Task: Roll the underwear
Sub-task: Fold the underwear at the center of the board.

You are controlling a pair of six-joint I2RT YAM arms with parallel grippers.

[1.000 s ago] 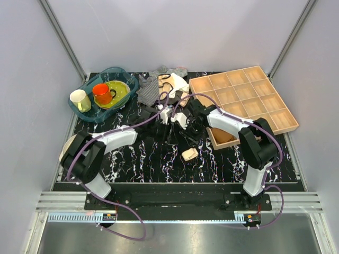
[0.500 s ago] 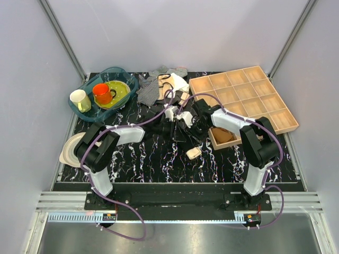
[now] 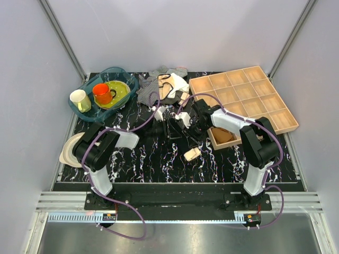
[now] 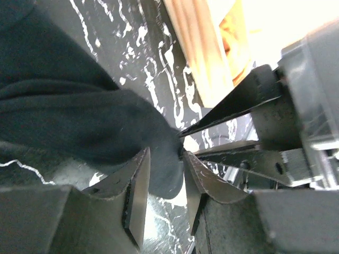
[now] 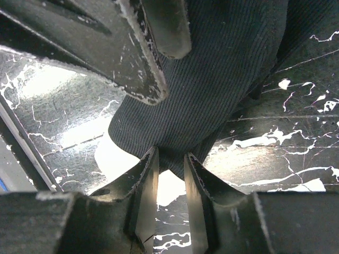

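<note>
The underwear (image 3: 183, 135) is a black ribbed fabric garment bunched on the marbled table between my two grippers. In the left wrist view my left gripper (image 4: 166, 165) is shut on a fold of the black fabric (image 4: 79, 116), with the right gripper's fingers close on the other side. In the right wrist view my right gripper (image 5: 170, 161) is shut on the lower edge of the fabric (image 5: 222, 69), and the left gripper's fingers (image 5: 143, 58) sit just above. Both meet at the table's middle, left (image 3: 168, 123) and right (image 3: 185, 123). A cream patch shows at the fabric's lower edge.
A wooden compartment tray (image 3: 249, 100) stands at the right; a tan-brown bundle (image 3: 224, 136) lies in its near cell. A small cream object (image 3: 190, 154) lies in front. A striped cloth (image 3: 151, 90) and clothes pile lie behind. A blue bin (image 3: 87, 108) with cups is far left, a plate (image 3: 69, 151) at the left edge.
The left arm has swung in toward the middle and its gripper has come up against the right gripper at the black fabric. The right gripper has hardly moved.
</note>
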